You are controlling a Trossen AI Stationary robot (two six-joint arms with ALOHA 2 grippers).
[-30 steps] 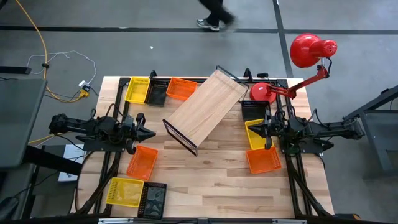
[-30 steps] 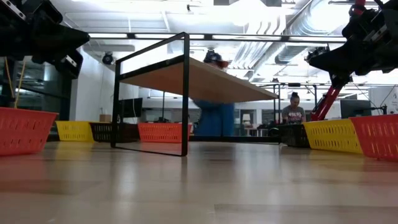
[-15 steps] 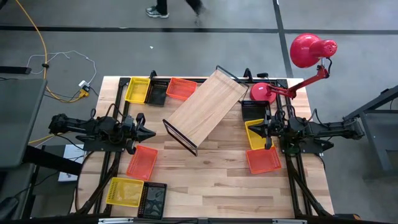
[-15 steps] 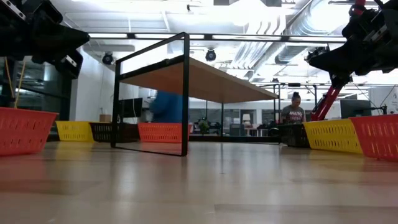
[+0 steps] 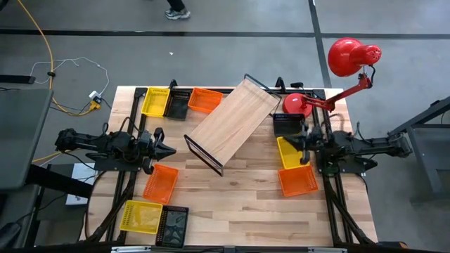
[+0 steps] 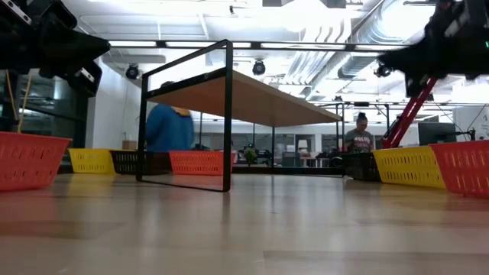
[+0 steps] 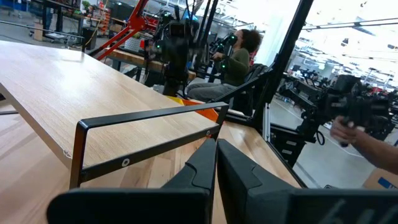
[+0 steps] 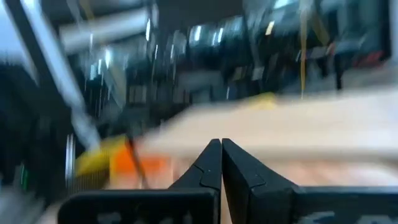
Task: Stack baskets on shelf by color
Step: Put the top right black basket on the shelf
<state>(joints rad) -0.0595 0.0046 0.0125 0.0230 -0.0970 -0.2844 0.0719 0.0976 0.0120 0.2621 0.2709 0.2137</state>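
Black right gripper [image 5: 304, 143] drawn back slightly over yellow basket [image 5: 290, 152], fingers together, left gripper [image 5: 167, 150] unmoved, fingers together

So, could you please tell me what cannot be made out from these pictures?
- Right wrist view: everything past the right hand is smeared by motion blur; the yellow and orange patches cannot be identified.
- Low view: the right hand is blurred.
- Low view: the orange basket is cut off by the picture's edge.
- High view: the black basket is partly hidden by the right arm and lamp base.

Plank table [image 5: 239, 204] carries shelf [image 5: 235, 121], baskets [image 5: 160, 181] — red lamp [image 5: 299, 103].
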